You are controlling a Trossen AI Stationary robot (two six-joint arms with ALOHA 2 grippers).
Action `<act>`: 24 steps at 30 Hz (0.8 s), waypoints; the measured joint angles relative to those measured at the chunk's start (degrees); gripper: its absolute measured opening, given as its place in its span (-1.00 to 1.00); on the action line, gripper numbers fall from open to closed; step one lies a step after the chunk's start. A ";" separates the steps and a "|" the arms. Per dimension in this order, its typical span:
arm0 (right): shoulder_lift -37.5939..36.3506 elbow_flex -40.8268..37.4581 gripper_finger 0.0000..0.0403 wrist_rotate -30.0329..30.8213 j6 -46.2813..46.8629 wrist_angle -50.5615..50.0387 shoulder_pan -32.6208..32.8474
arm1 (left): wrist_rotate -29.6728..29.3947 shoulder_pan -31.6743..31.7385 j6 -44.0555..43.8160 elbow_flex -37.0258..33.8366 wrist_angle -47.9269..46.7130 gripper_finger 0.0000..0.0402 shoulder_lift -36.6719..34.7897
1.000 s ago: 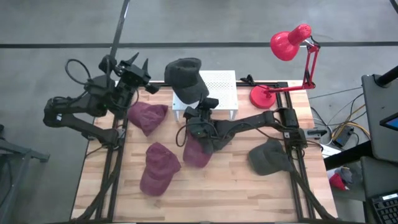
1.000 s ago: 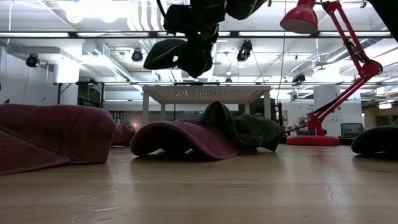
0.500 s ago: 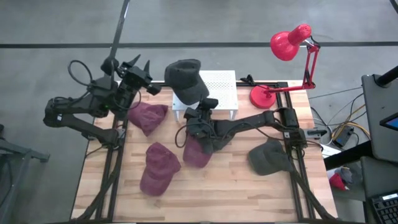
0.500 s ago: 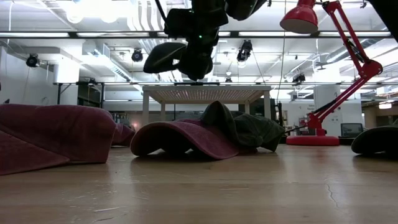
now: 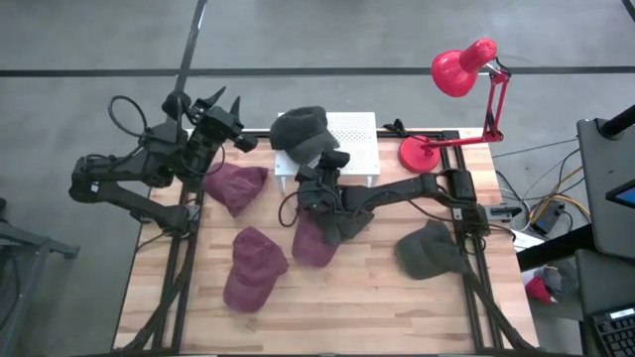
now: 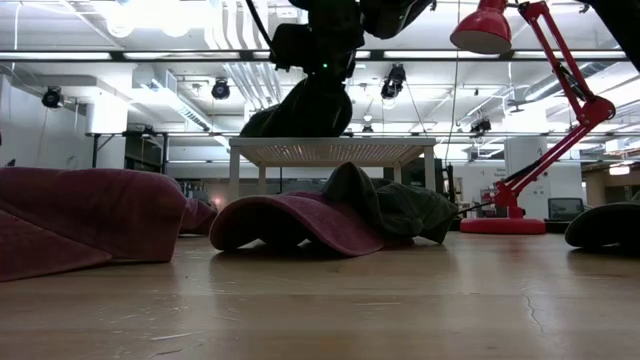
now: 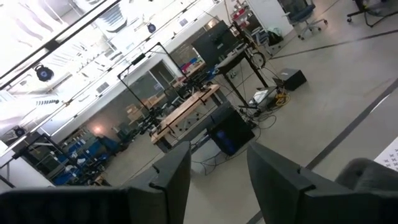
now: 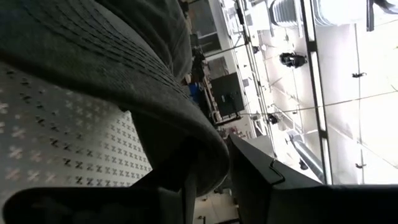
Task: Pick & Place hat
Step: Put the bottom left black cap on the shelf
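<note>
At the table's far left corner we see the left gripper point(image 5: 226, 109) raised, its fingers point(image 7: 177, 177) apart and holding nothing. Three maroon caps point(image 5: 236, 185) of soft, crumpled cloth lie on the pale wooden table point(image 5: 367, 297). Near the middle, the right gripper point(image 5: 316, 171) is letting go of the brim of a dark grey cap point(image 5: 301, 132), ribbed cloth with a rounded crown, resting on the white perforated stand point(image 5: 354, 139). We count three dark caps in all. A glossy red desk lamp point(image 5: 461, 67) stands at the far right.
</note>
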 joint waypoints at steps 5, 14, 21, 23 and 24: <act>0.00 0.00 -0.56 -0.02 0.05 -0.28 0.19 | -0.02 0.00 0.38 -0.02 -1.10 -0.19 0.00; 0.00 0.00 -0.66 -3.85 -3.04 -1.06 2.01 | 2.47 -0.03 -12.52 -0.02 -12.06 -0.19 0.11; 0.00 -0.22 -0.71 -4.87 -1.30 -1.75 3.23 | 18.23 1.67 -40.21 -0.02 -36.78 -0.19 0.57; 0.00 -0.42 -0.70 -4.86 -0.89 -1.77 3.37 | 24.46 3.57 -49.49 -0.07 -44.17 -0.19 1.27; 0.00 -0.47 -0.70 -4.85 -0.75 -1.75 3.38 | 27.55 4.64 -53.51 -0.14 -47.32 -0.19 1.80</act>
